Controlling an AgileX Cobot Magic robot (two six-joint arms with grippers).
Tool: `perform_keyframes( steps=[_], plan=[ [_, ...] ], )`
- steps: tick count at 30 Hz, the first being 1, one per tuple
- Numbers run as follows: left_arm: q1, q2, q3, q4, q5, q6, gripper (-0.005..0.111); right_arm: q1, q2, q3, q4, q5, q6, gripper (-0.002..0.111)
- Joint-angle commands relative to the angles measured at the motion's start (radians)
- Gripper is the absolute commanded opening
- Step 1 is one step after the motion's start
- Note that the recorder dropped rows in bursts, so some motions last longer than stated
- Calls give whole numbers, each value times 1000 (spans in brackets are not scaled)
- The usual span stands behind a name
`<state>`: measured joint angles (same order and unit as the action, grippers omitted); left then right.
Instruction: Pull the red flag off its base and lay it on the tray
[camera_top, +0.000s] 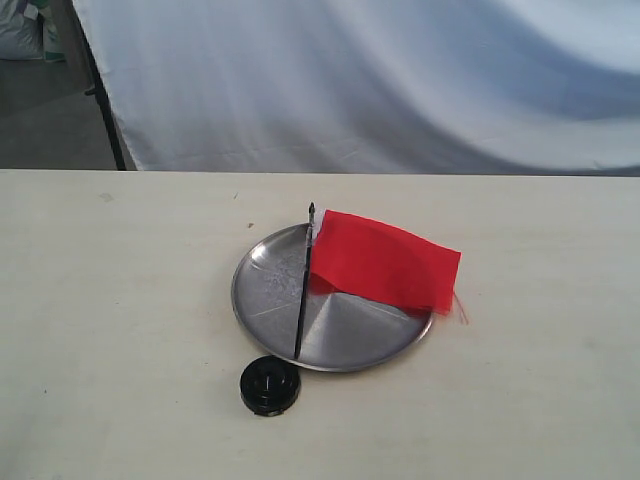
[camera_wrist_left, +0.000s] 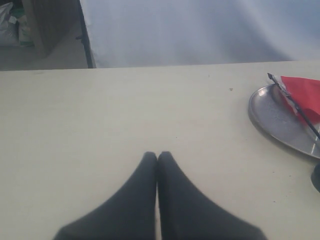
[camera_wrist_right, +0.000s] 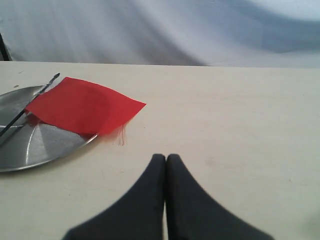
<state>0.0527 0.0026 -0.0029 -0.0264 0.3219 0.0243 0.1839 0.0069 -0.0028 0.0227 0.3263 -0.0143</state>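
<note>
The red flag (camera_top: 385, 262) lies across the silver tray (camera_top: 265, 290), its black pole (camera_top: 303, 290) flat on the metal and its cloth hanging over the tray's right rim. The black base (camera_top: 270, 385) stands apart on the table, just in front of the tray. The left wrist view shows my left gripper (camera_wrist_left: 157, 155) shut and empty over bare table, with the tray (camera_wrist_left: 272, 117) and the flag (camera_wrist_left: 302, 95) off to one side. My right gripper (camera_wrist_right: 165, 157) is shut too, holding nothing, a short way from the flag (camera_wrist_right: 82, 106) and the tray (camera_wrist_right: 30, 142). Neither gripper appears in the exterior view.
The pale table (camera_top: 120, 300) ends at a far edge, behind which hangs a white cloth backdrop (camera_top: 380, 80). A dark stand leg (camera_top: 105, 100) rises at the back left.
</note>
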Motion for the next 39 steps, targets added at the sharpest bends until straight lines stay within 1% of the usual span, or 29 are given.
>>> perform_keyframes(
  steps=[1, 6, 11, 31, 34, 39],
  plan=[
    [2, -3, 3, -3, -1, 3, 0, -5, -7, 3, 17, 3, -30, 0],
    [2, -3, 3, -3, -1, 3, 0, -5, -7, 3, 14, 3, -17, 0],
    [2, -3, 3, -3, -1, 3, 0, -5, -7, 3, -44, 3, 81, 0],
    [2, -3, 3, -3, -1, 3, 0, -5, -7, 3, -48, 1, 81, 0],
    [2, -3, 3, -3, -1, 3, 0, 16, -7, 3, -48, 1, 81, 0],
    [2, -3, 3, -3, -1, 3, 0, 19, -7, 3, -48, 1, 81, 0]
  ],
)
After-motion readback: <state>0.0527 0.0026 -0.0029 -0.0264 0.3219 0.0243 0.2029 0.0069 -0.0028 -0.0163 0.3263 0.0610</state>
